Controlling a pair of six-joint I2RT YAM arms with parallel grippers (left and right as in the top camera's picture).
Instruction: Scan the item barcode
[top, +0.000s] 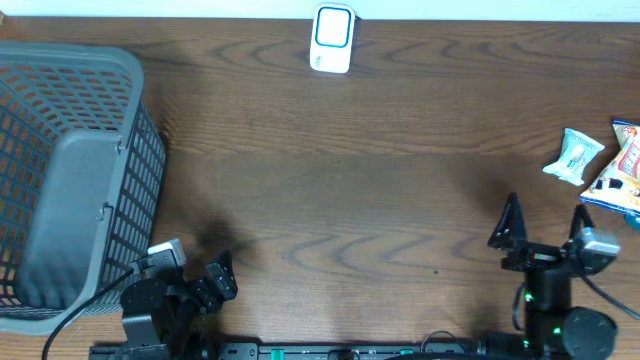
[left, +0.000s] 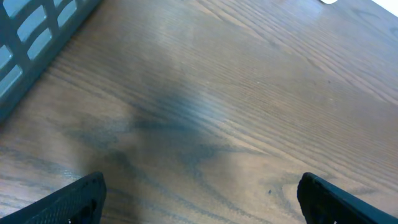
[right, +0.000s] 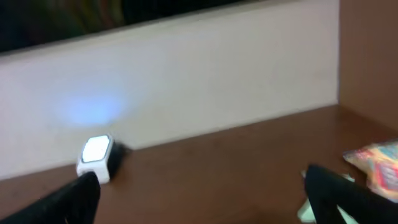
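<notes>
A white barcode scanner (top: 332, 38) with a blue-lit face stands at the far edge of the table; the right wrist view shows it at the left (right: 96, 157). At the right edge lie a pale green-and-white packet (top: 574, 156) and a colourful snack bag (top: 622, 170), the bag also showing in the right wrist view (right: 378, 160). My right gripper (top: 547, 215) is open near the front edge, just short of these items, holding nothing. My left gripper (top: 205, 285) is open at the front left above bare wood (left: 200, 186).
A large grey mesh basket (top: 70, 170) fills the left side of the table, its wall close to my left gripper (left: 37, 37). A white wall (right: 186, 81) rises behind the scanner. Brown wooden tabletop (top: 350, 200) spans the middle.
</notes>
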